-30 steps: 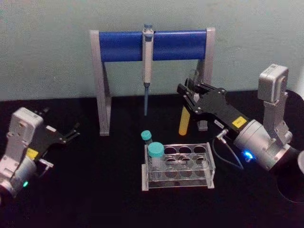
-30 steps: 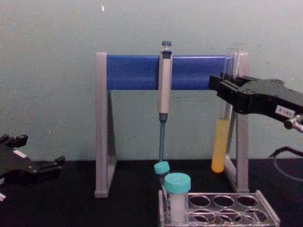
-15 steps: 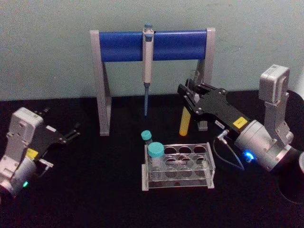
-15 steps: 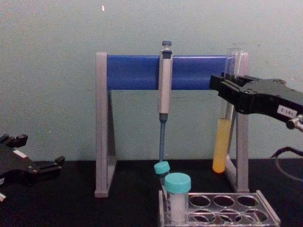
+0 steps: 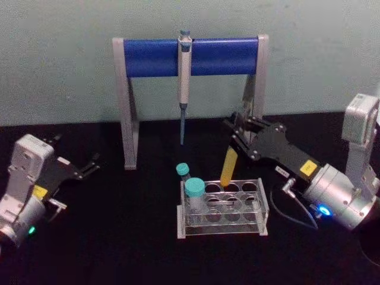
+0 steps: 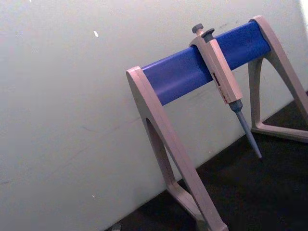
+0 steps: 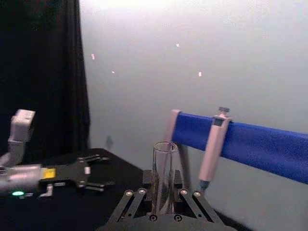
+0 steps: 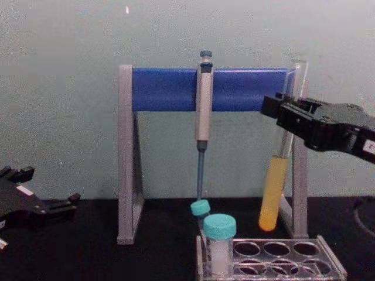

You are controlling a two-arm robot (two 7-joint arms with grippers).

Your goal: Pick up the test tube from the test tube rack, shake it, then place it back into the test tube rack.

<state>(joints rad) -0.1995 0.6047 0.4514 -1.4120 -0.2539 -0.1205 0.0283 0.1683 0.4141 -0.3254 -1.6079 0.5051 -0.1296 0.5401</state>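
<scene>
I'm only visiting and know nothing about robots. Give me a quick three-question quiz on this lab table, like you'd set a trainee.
1. True or false: the left hand grips the test tube.
2. The liquid in that test tube is: A) blue, B) yellow, C) red.
3. Name the tool hanging on the blue crossbar of the stand.

Key:
1. False. The right hand grips it, tilted above the test tube rack, and the left hand is empty.
2. B.
3. The pipette.
</scene>
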